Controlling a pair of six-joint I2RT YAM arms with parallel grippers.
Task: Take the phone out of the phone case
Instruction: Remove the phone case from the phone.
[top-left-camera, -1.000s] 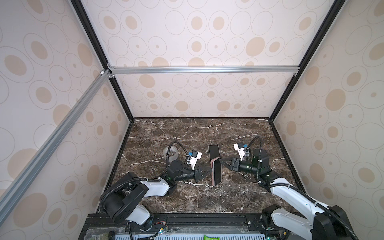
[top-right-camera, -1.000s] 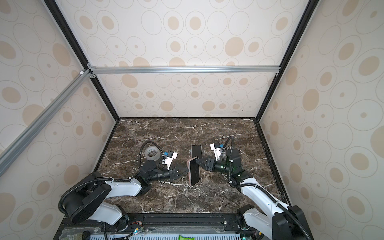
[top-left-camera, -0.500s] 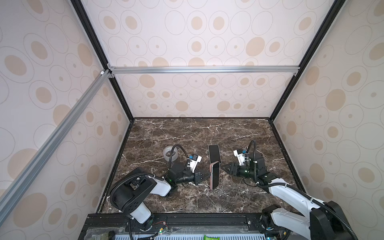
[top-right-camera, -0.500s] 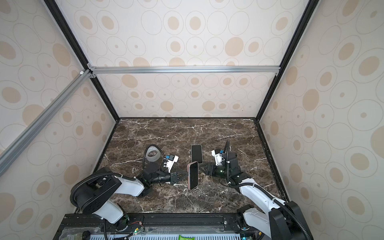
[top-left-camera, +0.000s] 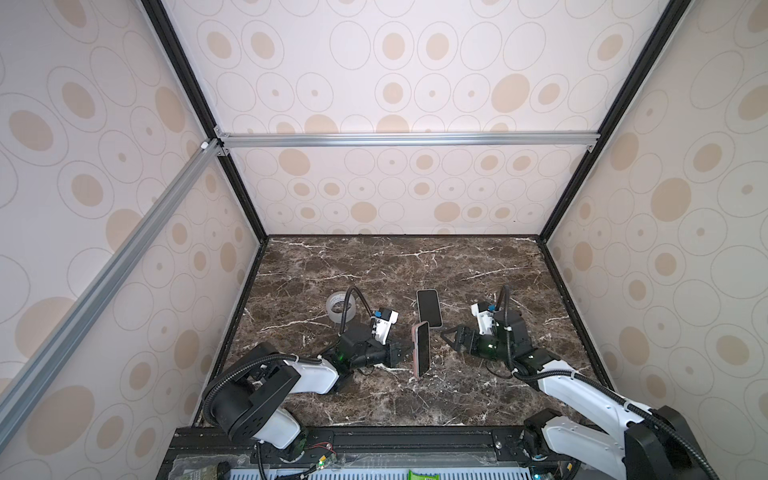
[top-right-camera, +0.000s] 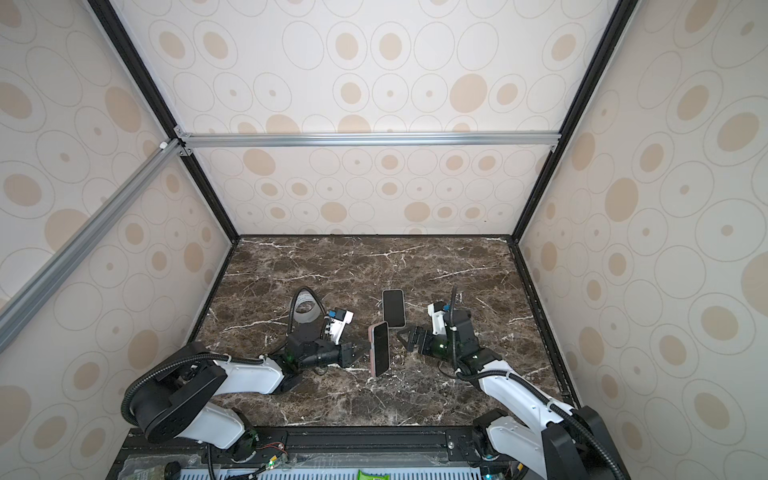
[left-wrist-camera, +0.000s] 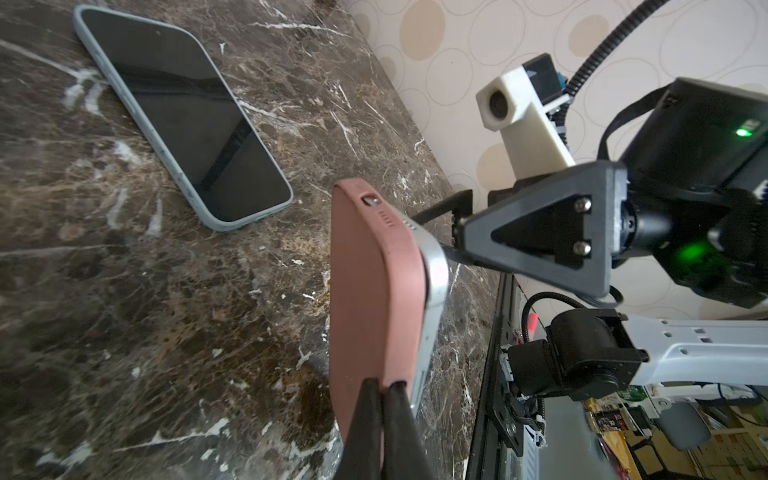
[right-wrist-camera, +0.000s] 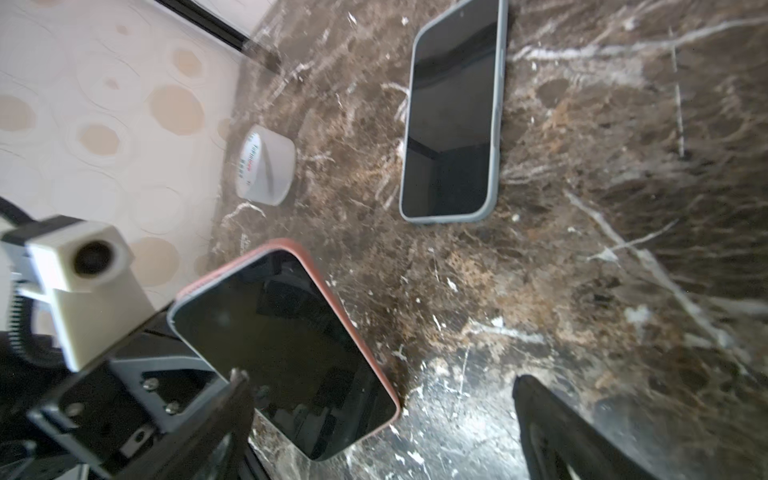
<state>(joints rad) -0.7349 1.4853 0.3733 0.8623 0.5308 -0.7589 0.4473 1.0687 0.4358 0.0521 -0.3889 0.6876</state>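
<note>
Two phones are in view, and the one we are after is the phone (right-wrist-camera: 282, 357) in the pink phone case (left-wrist-camera: 365, 291). It stands up on a long edge between the two pairs of jaws, with its dark screen facing the right jaws and its pink back facing the left jaws. Along the upper side its silver edge shows just beside the case's rim, so we cannot tell how firmly it is seated there. We also cannot tell whether the low edge touches the counter (top-left-camera: 374, 266). The left jaws are closed, pinching the rim of the phone case on its pink side. The right jaws stand wide apart with nothing between them, near the screen but not touching it. Past both pairs of jaws, toward the back wall, a second phone (top-left-camera: 429, 307) in a grey-blue case lies flat on the counter, screen up, just beyond the upright one. A white tape roll (top-left-camera: 340, 309) sits well apart from the left jaws, back beside that arm's wrist.
</note>
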